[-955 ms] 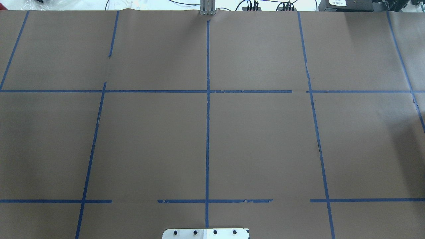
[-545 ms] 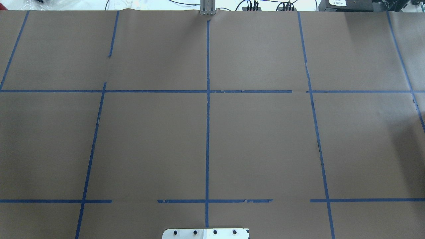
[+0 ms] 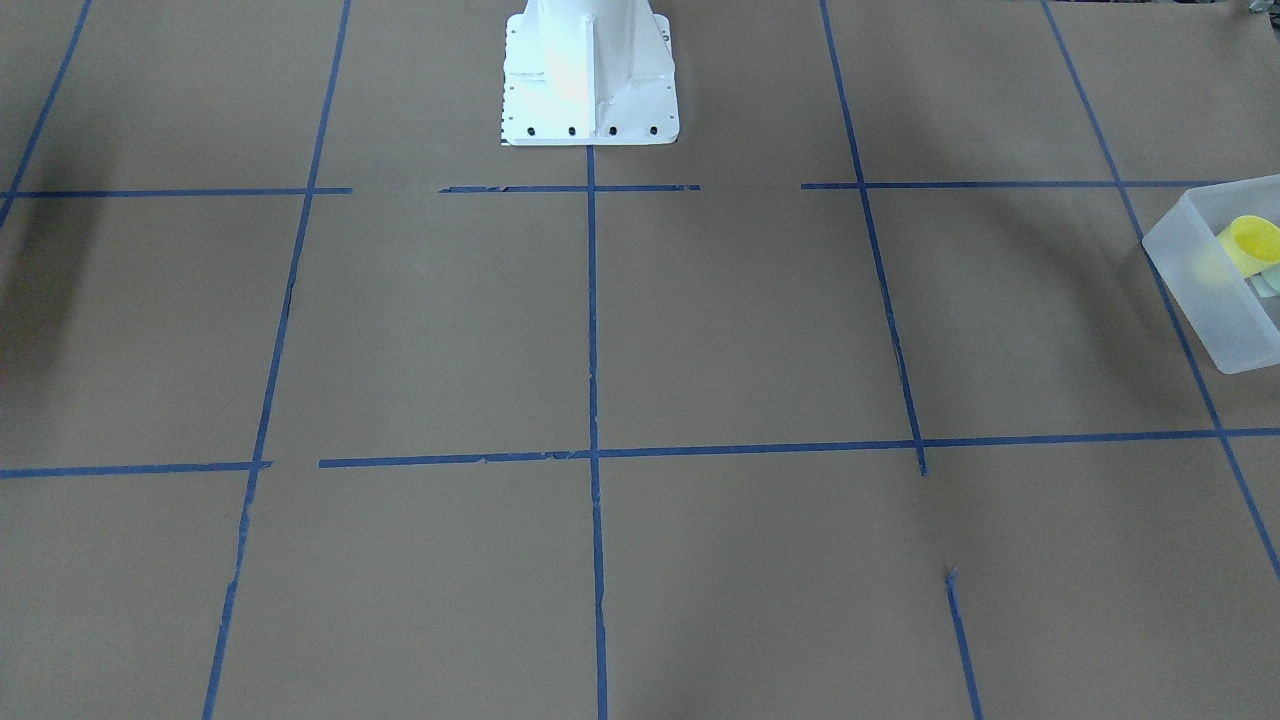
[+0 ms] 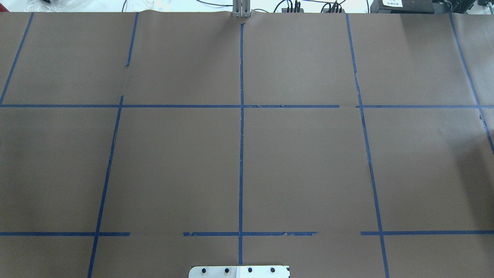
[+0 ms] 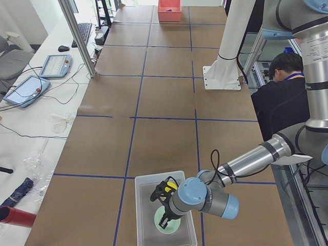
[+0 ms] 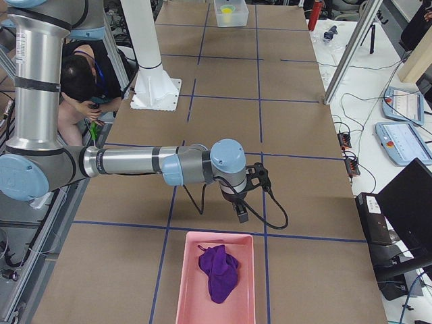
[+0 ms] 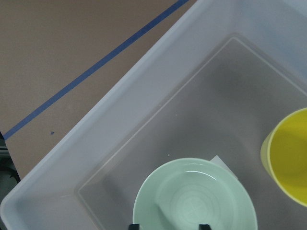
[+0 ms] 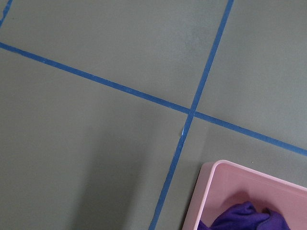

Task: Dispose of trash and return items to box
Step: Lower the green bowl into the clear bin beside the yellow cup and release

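Observation:
The frosted white box holds the mint-green bowl and the yellow cup, which lies beside the bowl. My left gripper hovers in the box just above the bowl. Only its two dark fingertips show, apart and holding nothing. The exterior left view shows the same gripper over the bowl and cup. The box sits at the front-facing view's right edge. My right gripper hangs above the table near the pink tray; I cannot tell whether it is open or shut.
A pink tray with a purple cloth lies at the table's right end; it also shows in the right wrist view. A white post stands at the middle of the table's edge. A person sits behind the robot.

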{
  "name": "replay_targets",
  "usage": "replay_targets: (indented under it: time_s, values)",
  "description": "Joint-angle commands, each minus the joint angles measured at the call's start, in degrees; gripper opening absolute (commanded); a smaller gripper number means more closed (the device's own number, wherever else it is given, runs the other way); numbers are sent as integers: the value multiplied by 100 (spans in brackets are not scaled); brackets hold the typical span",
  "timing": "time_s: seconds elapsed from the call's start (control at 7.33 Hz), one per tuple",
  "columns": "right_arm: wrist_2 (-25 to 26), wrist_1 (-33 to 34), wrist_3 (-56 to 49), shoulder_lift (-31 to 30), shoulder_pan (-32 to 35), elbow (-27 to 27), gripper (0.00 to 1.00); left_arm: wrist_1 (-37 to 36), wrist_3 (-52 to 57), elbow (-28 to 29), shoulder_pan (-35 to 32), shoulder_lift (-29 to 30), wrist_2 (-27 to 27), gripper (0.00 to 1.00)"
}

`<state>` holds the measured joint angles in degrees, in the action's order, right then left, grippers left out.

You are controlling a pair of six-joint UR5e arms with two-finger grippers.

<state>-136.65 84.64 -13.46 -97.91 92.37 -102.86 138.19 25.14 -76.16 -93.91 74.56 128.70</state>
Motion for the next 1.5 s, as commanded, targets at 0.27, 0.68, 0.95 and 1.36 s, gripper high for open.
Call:
replay_targets:
  time_s: [0.27,0.68,0.95,1.36]
  values:
    - [16,-9,632,26,-35,-50,96,-1077,-2145,-1729,100,137,41,100]
    - [51,0,765,18,-62,-50,96,-3115,-2884,-3330,487,357,85,100]
    - [33,-9,679,-35,-62,-50,100,-3610,-2479,-3022,496,182,870,100]
    - [-264,-200,651,-481,-35,-189,100,-4607,-2418,-2677,496,278,868,100]
